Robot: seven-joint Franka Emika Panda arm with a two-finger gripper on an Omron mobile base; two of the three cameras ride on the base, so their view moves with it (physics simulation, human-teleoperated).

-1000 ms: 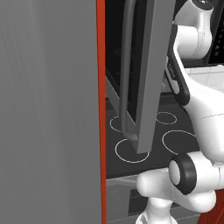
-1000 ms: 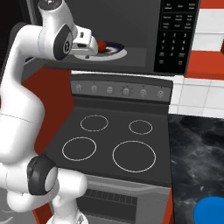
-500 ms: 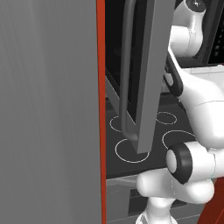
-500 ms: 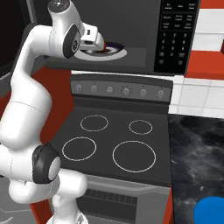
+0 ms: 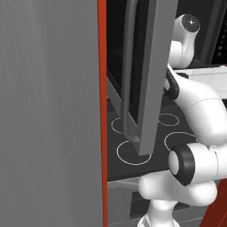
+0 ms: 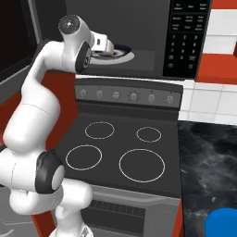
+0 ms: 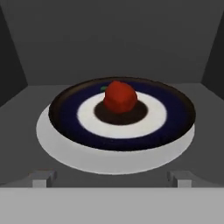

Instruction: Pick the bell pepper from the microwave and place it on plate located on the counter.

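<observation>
Arm rises from the base in a tall arch: upper arm leaned back, elbow low, forearm rising steeply with the wrist about level. In the right base view the hand and gripper (image 6: pixel 111 48) point away from the camera, roughly horizontal. In the hand view the two fingertips (image 7: pixel 43 178) sit at the bottom, well apart, with nothing between them; jaws spread wide.
</observation>
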